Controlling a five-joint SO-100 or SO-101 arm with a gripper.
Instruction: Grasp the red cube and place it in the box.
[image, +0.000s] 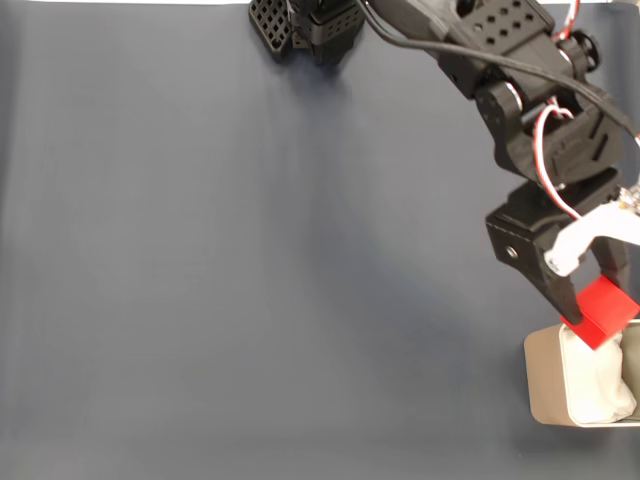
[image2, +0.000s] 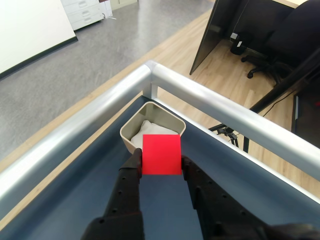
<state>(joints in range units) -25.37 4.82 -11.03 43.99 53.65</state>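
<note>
End effector (image: 590, 310) clenched on the red cube (image: 603, 312), lower right of fixed view, over the near rim of the box (image: 543, 380). My worry: releasing here, cube clips rim, tumbles onto worktop (image: 250, 280).

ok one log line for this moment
phase: carry | gripper: shut on red cube | cube: above box edge, unreleased | next: likely release

No text, label, brand, number or sign can be read on anything in either view.
</note>
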